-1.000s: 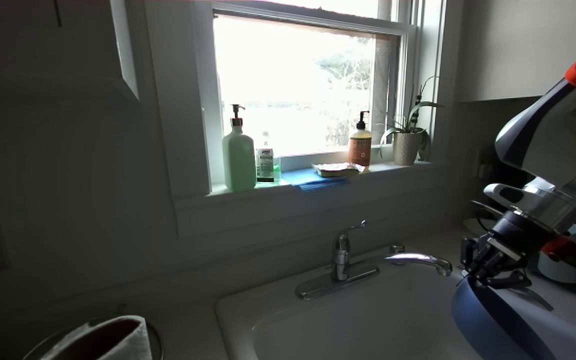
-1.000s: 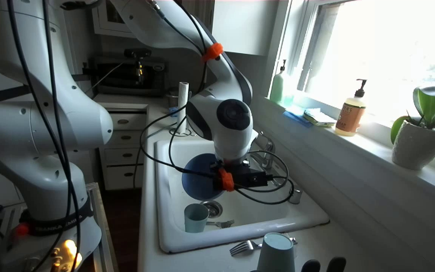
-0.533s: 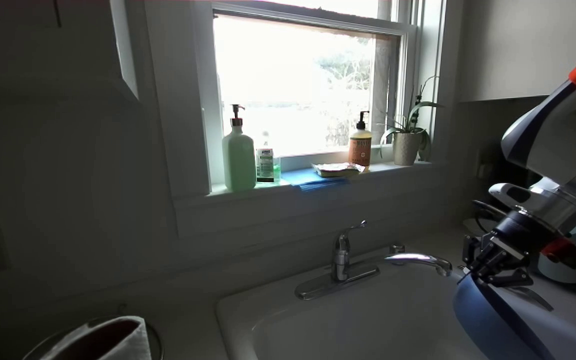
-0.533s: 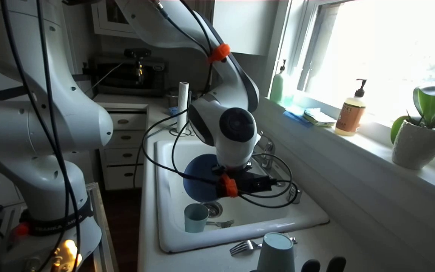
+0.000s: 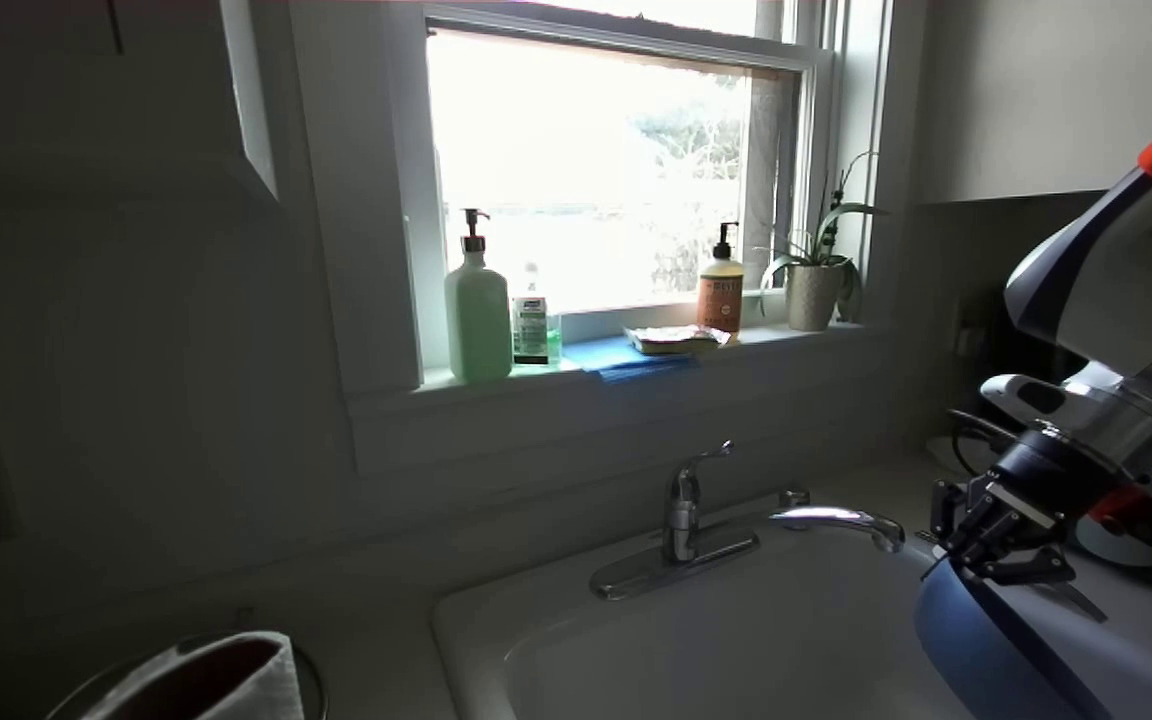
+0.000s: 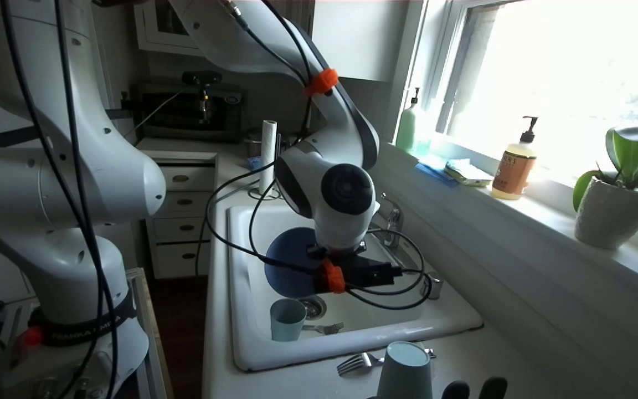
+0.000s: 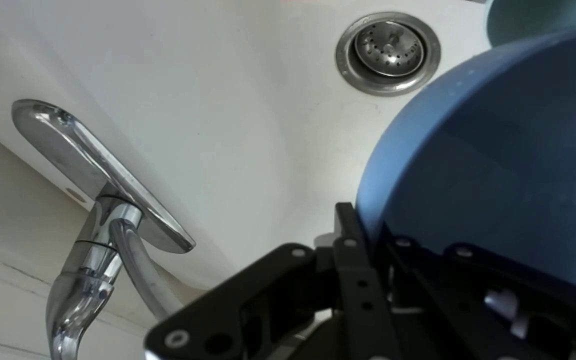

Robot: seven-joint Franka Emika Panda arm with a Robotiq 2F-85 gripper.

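Observation:
A blue bowl [image 7: 493,175] shows large in the wrist view, its inside facing the camera. My gripper [image 7: 368,225] is shut on the bowl's rim, one finger outside the wall and one inside. In an exterior view the gripper [image 5: 948,565] points down and the bowl [image 5: 986,630] hangs tilted below it. In an exterior view the bowl [image 6: 291,269] is over the white sink [image 6: 247,332], partly hidden by the wrist. I cannot tell whether it touches the sink. A pale green cup [image 6: 287,321] and a fork [image 6: 327,328] lie in the sink near the bowl.
A chrome faucet [image 5: 681,520] stands at the sink's back edge, close to the gripper in the wrist view [image 7: 98,245]. The drain [image 7: 390,50] is beside the bowl. An upturned cup [image 6: 406,371] and a fork [image 6: 359,363] are on the counter. Bottles line the windowsill.
The gripper and bowl have barely moved, with the bowl still gripped. A yellow glow at the robot's base has gone.

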